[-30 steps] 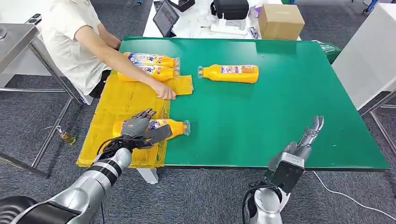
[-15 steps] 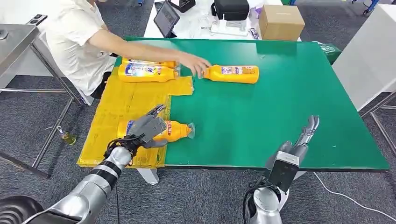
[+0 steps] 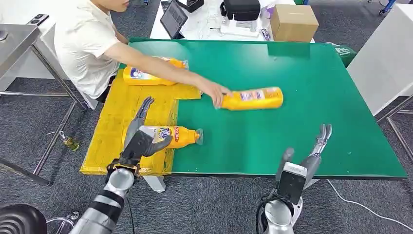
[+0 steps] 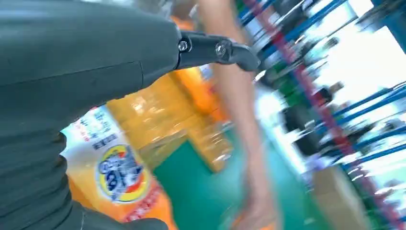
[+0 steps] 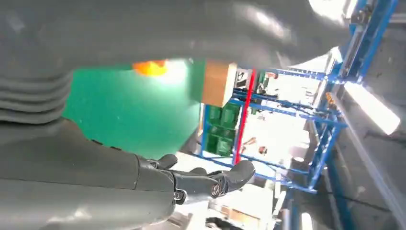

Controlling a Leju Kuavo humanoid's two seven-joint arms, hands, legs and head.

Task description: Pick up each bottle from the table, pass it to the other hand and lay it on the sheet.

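One bottle [image 3: 171, 136] flat crosswise, cap rightward, beside left hand [image 3: 139, 141].

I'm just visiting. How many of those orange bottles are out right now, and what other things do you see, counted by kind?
Orange bottles: 4. One lies by the left robot hand at, one under the person's hand at, two at the sheet's far end.
Yellow sheet: 1
Cardboard box: 1
Total: 6
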